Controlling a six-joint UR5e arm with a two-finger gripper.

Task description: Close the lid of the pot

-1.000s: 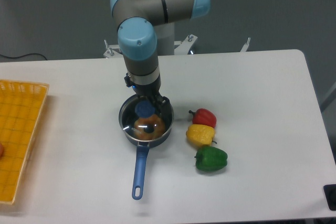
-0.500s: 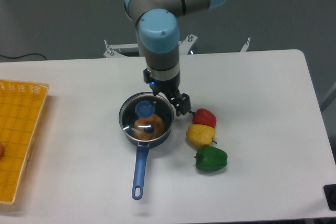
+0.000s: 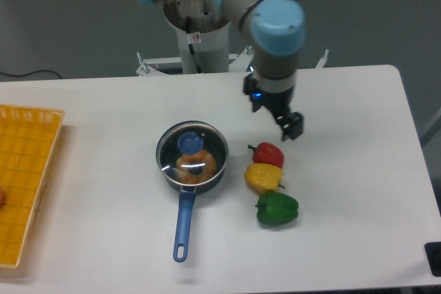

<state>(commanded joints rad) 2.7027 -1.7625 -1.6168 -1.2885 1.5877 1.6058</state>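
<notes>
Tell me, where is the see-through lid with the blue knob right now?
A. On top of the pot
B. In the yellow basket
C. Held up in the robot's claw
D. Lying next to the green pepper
A: the pot lid sits flat on the pot, and the gripper is off to the side above the red pepper, holding nothing.

Pot lid [image 3: 191, 149] sitting on pot [image 3: 191, 170] mid-table [image 3: 344, 191], three peppers [image 3: 267, 177] lying right of it, basket [image 3: 24, 177] resting far left, gripper [image 3: 291, 127] hanging above the peppers.
</notes>
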